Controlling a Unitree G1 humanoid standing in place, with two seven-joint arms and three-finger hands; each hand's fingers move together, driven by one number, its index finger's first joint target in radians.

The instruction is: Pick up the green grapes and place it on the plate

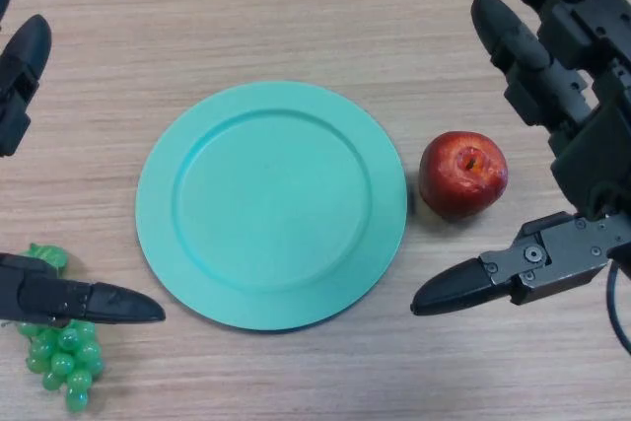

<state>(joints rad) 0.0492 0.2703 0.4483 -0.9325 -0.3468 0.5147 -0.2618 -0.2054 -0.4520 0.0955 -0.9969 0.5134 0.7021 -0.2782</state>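
— What's sitting on the wooden table (296, 7) right now?

— One turquoise plate (271, 204), one red apple (463, 174), one bunch of green grapes (61, 357). Two black hands are showing as well.

— Where are the grapes lying?

— Off the plate, just past its lower left rim, not touching it. The plate itself is sitting bare.

— How is the bunch looking?

— Small round glossy berries, bright green, tapering to a point away from the plate. A leafy green bit is poking out at the top end.

— And the apple?

— It's resting just right of the plate, close to the rim, with its stem dimple facing up.

— What's the left hand (59, 301) doing?

— It's reaching in left of the plate, one long straight finger lying across the upper part of the grapes and pointing toward the plate. Another finger is showing further up, well apart from the first. So it's spread, not clasping anything.

— The right hand (577, 165)?

— It's hanging right of the apple, wide apart: fingers stretched above the apple, thumb pointing toward the plate below it. The apple is sitting in the gap, untouched.
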